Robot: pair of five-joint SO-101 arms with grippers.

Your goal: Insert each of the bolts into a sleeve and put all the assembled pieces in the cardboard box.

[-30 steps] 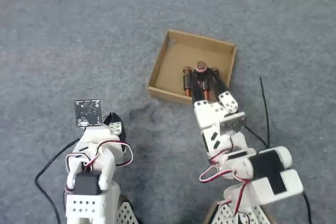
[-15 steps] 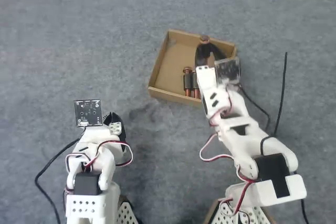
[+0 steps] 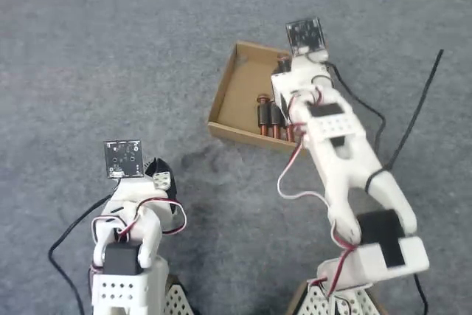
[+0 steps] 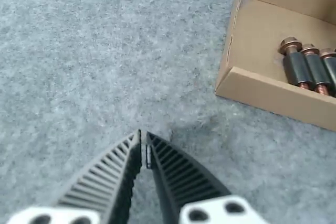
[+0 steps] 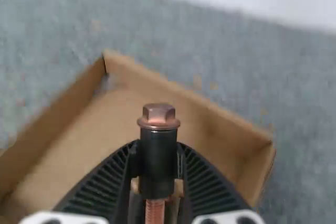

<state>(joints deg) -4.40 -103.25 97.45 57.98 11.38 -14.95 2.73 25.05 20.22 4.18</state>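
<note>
The right end effector [image 5: 157,150] is clamped on a black cylindrical sleeve [image 5: 156,160] with a copper-coloured hex-head bolt [image 5: 158,115] through it, the head poking out past the fingertips. It holds this piece over the inside of the brown open-topped cardboard box [image 3: 247,82], towards the far wall. On the box floor by the near wall, 3 more sleeved bolts [image 4: 313,69] lie side by side. The left end effector [image 4: 143,141] has its fingers pressed together, holding nothing, over the grey felt-like tabletop [image 3: 110,57], apart from the box.
</note>
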